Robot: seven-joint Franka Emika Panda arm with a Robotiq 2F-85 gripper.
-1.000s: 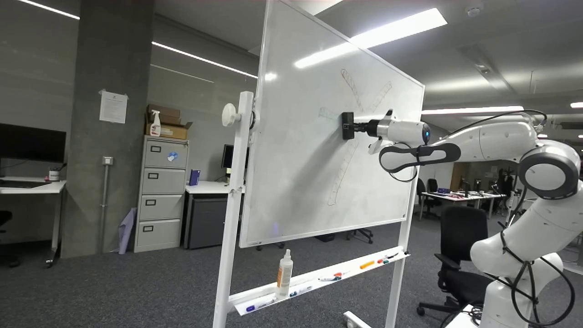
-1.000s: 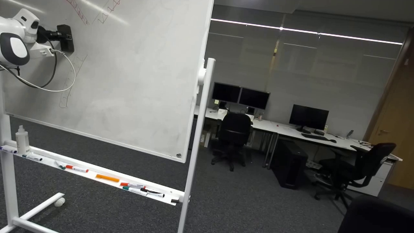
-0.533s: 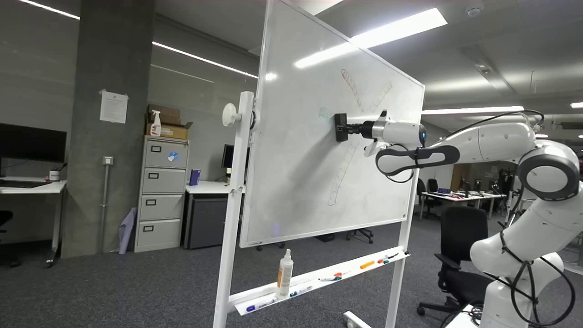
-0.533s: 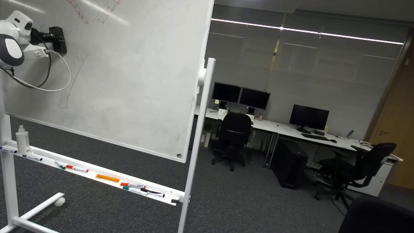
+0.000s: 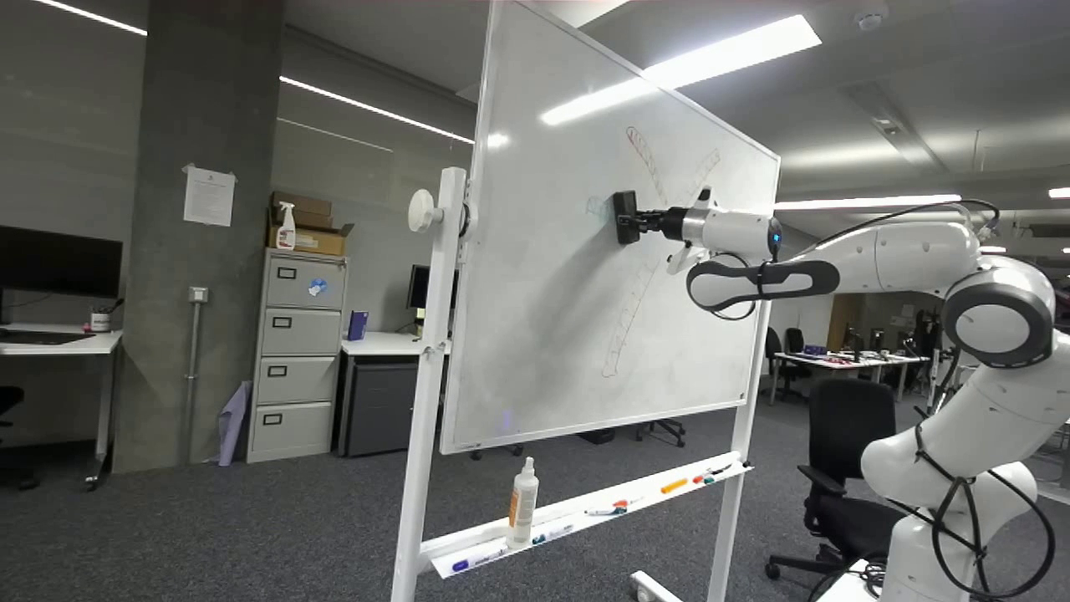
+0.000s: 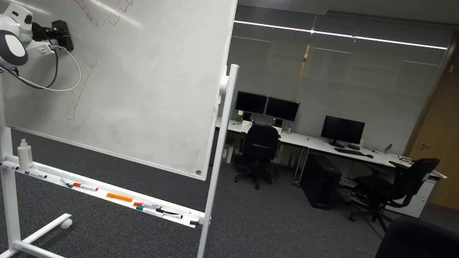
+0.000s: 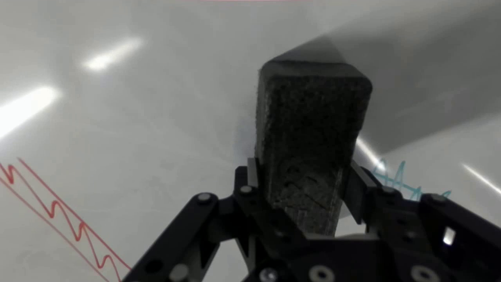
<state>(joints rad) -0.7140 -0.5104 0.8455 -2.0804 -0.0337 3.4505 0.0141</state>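
Hand [image 7: 303, 184] pinching black block [image 7: 313, 117] by its long sides. Wrist view: block runs 12-to-6, rounded corners, speckled, scuffed; red zigzag [image 7: 78, 235] at its 8 o'clock, teal squiggle [image 7: 398, 181] at 4. In an exterior view: block at whiteboard [image 5: 518, 334], contact unclear, bottle [image 5: 522, 506] at its 7. In an exterior view: block at frame's 10 o'clock.

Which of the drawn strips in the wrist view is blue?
The blue strip is right of the black eraser; the red strip lies at lower left.
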